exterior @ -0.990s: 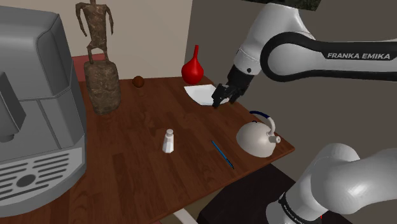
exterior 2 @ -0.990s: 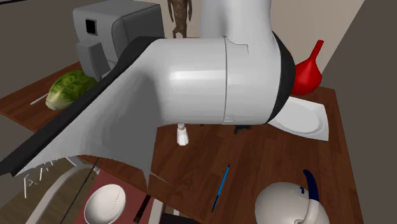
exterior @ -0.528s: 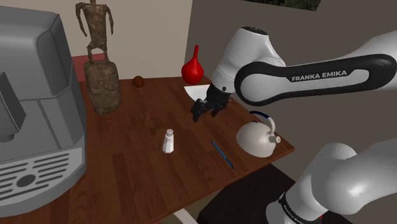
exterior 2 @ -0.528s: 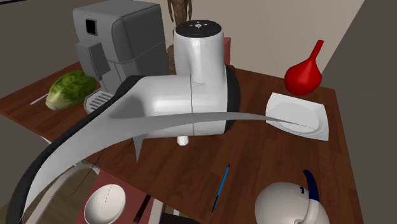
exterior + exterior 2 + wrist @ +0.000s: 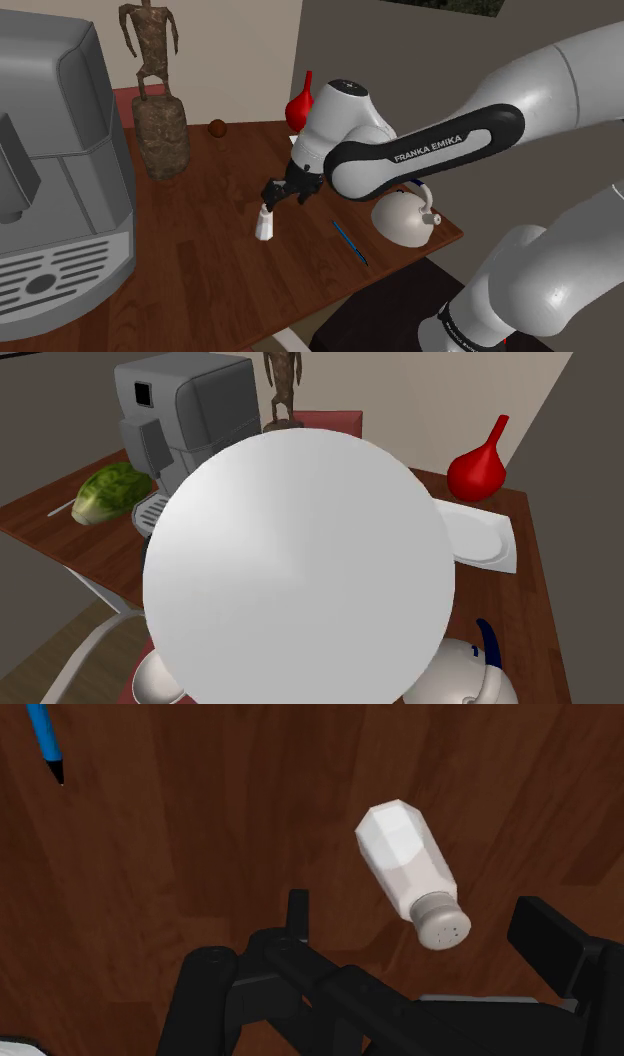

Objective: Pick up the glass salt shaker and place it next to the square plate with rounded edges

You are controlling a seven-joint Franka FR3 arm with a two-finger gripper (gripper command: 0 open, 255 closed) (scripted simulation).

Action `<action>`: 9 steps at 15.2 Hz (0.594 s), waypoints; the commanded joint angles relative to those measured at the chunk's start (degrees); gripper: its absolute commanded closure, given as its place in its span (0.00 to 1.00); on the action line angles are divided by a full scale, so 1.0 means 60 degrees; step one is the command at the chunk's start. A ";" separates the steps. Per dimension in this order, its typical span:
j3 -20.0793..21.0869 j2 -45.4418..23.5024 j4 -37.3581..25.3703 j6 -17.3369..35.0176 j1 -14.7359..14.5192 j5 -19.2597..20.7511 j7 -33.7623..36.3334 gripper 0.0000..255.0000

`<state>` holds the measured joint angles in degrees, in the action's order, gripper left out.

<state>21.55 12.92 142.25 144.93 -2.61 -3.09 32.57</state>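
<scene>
My gripper [image 5: 413,904] hangs open, fingers spread, just above the white salt shaker [image 5: 405,854]. The shaker stands upright on the wooden counter [image 5: 200,270], and its grey perforated cap sits between my fingers, closer to one, touching neither. A blue pen [image 5: 349,242] lies near the gripper, off to one side. Past the pen sits a white kettle [image 5: 403,220]. My forearm [image 5: 430,148] reads "FRANKA EMIKA". Well apart from the gripper lies the white square plate [image 5: 485,540], with a red vase [image 5: 477,470] just beside it.
</scene>
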 commanded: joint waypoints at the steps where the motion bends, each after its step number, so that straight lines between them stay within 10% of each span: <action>1: 0.0294 -0.0766 -0.0333 0.0497 0.0103 0.0384 0.0598 0.00; 9: 0.0442 -0.1989 -0.0462 0.1505 0.0271 0.1387 0.1413 0.00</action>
<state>24.26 1.97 139.67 153.23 -1.18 4.41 40.65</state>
